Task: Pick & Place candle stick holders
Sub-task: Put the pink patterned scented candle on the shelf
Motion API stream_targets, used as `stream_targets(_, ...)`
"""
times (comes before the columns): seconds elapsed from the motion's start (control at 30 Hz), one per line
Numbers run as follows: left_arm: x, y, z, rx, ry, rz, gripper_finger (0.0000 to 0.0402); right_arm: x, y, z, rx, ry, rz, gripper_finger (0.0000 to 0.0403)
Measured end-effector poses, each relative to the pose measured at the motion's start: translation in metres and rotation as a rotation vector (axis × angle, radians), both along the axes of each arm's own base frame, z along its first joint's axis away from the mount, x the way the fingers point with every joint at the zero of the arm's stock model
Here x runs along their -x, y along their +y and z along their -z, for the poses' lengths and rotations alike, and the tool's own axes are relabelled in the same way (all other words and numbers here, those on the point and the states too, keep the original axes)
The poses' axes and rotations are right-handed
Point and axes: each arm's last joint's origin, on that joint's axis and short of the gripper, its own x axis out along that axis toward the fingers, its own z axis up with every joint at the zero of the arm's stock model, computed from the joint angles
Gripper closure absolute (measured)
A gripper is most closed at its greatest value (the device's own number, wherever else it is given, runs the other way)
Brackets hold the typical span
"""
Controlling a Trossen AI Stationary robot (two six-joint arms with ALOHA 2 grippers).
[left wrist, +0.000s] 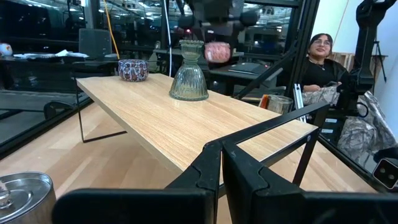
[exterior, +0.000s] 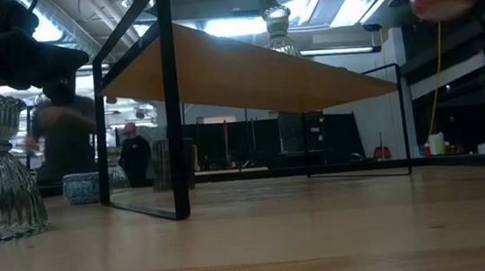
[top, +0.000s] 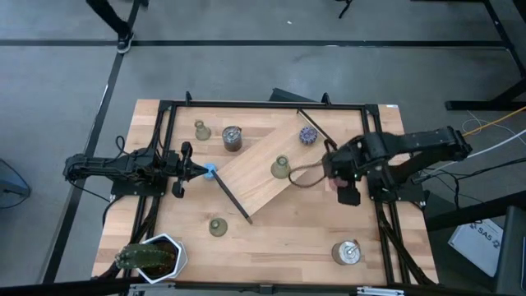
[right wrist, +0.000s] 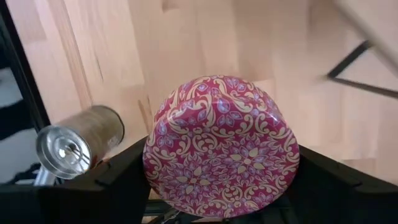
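Three olive-green, bell-shaped candle stick holders stand on their wide bases: one [top: 281, 168] on the slanted raised wooden shelf [top: 263, 177], one [top: 201, 129] at the table's far left, one [top: 217, 226] toward the near edge. My right gripper [top: 335, 177] hangs high beside the shelf's right end, shut on a pink patterned puck [right wrist: 221, 146]. My left gripper [top: 193, 170] waits shut and level at the table's left, pointing at the shelf. No gripper touches a holder. My right gripper has the pink puck by its round rim [right wrist: 152, 168], between its two fingers [right wrist: 118, 180], one on either side. The fingers come from above, pointing down. The puck is lifted clear of the table, its patterned face up toward the wrist camera.
A silver tin [top: 232, 137] stands at the far left, another [top: 348, 252] at the near right. A blue-purple puck [top: 308, 135] lies on the shelf's far end. The shelf's black frame [top: 246, 215] and a potted plant [top: 152, 256] stand nearby. A person [left wrist: 320, 62] sits beyond the table.
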Motion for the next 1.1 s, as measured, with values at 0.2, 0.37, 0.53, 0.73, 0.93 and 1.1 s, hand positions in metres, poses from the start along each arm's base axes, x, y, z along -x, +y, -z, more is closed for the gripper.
stream_targets(0.2, 0.0, 0.0, 0.0, 0.0, 0.0, 0.0, 0.0391, -0.005, -0.024, -0.021, 0.005, -0.041, 0.102, 0.01)
stream_targets(0.37, 0.0, 0.0, 0.0, 0.0, 0.0, 0.0, 0.0389, -0.02, -0.045, -0.025, 0.007, -0.039, 0.197, 0.01)
stream_targets(0.53, 0.0, 0.0, 0.0, 0.0, 0.0, 0.0, 0.0391, -0.039, -0.068, -0.018, 0.01, 0.0, 0.299, 0.01)
stream_targets(0.73, 0.0, 0.0, 0.0, 0.0, 0.0, 0.0, 0.0389, -0.056, -0.089, -0.002, 0.013, 0.063, 0.344, 0.01)
stream_targets(0.93, 0.0, 0.0, 0.0, 0.0, 0.0, 0.0, 0.0391, -0.069, -0.099, 0.012, 0.012, 0.09, 0.363, 0.01)
stream_targets(1.1, 0.0, 0.0, 0.0, 0.0, 0.0, 0.0, 0.0389, -0.073, -0.102, 0.016, 0.05, 0.088, 0.368, 0.01)
